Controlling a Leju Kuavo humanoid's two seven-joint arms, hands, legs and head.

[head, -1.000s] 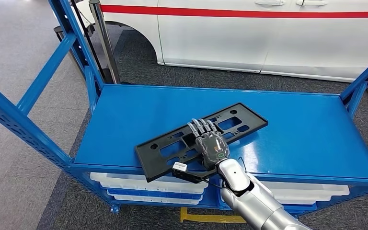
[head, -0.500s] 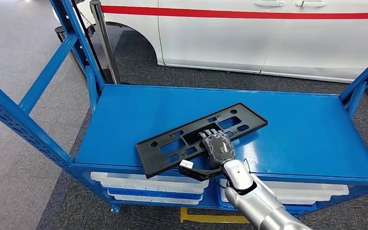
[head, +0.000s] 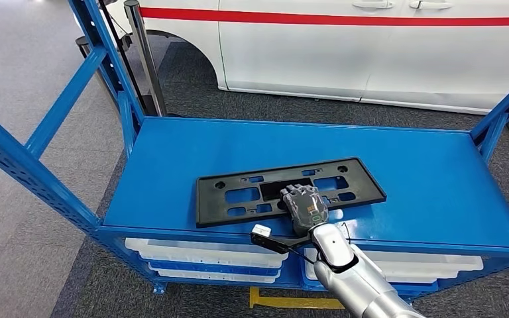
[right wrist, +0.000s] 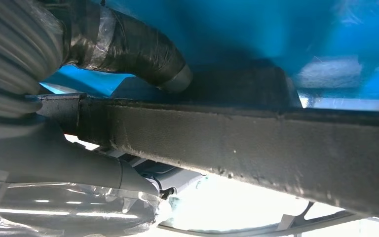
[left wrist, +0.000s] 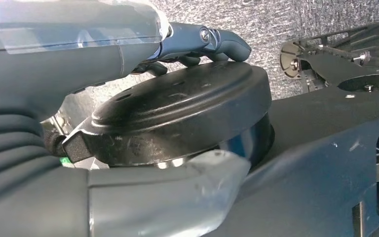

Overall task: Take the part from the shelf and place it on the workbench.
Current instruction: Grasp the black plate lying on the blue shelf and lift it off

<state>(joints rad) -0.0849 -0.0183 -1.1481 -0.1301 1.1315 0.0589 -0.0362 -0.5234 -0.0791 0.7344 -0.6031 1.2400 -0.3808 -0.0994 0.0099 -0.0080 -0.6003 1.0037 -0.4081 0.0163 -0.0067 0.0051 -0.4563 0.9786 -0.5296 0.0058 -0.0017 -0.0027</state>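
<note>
Now the black plate (head: 290,191) lies turned from where it was a second ago: then it ran slantwise, its left end near the front edge and its right end farther back; at present its long axis runs almost straight left to right across the blue shelf (head: 172,159), only a little tilted, with the left end nearest the front edge. Half a second ago it still sat on the slant, so the swing came within that last stretch. The plate rests flat on the shelf top, in the near middle, its cut-outs facing up.

Toward the right of the plate's middle, the right hand (head: 305,205) has drawn back slightly toward the near edge and now holds the plate's near rim. In the right wrist view the rim (right wrist: 256,148) passes between the dark wrapped thumb (right wrist: 128,49) on the blue side and the grey fingers (right wrist: 69,163) on the other, so the fingers are clamped on it.

The left hand (left wrist: 103,118) hangs by dark machine parts over grey carpet; whether its fingers are spread or closed I cannot tell.

Beyond the shelf stands a white car (head: 371,53) with a red stripe.
</note>
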